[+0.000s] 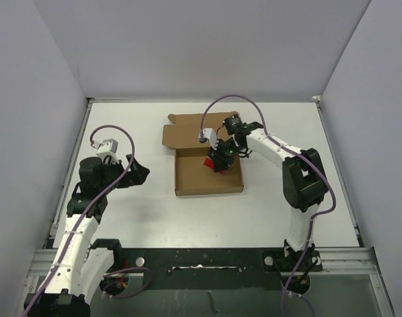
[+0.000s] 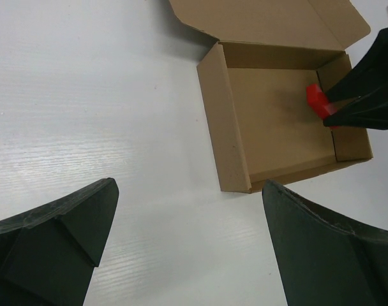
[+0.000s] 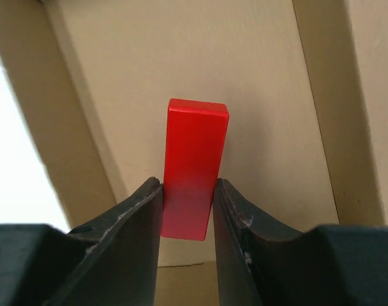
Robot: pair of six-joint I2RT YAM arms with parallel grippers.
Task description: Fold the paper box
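The white table (image 1: pixel 274 198) is smooth and faintly glossy, so a light thing will probably slide on it when pushed. The paper box (image 1: pixel 198 177) lies on it directly beneath the right gripper (image 1: pixel 217 162) and well off to the side of the left gripper (image 2: pixel 189 186). It is plain brown corrugated cardboard, a shallow rectangular tray with its low walls already standing. Its lid (image 1: pixel 184 134) lies flat open on the side beyond the right gripper. By its look the box is light and stiff across the panels, yet ready to bend along its pressed creases. Its matte faces should grip well, but the thin edges could buckle under a hard pinch. The free edge of the lid seems the best place to take hold, with a wall steadied against sliding. The left gripper hangs over bare table with its jaws spread wide and nothing between them. The right gripper's jaws are closed partway on the red block (image 3: pixel 195 140), pinching its long sides at the near end, inside the tray. The block is small, hard-looking, smooth and square-edged; whether it touches the floor of the box I cannot tell.
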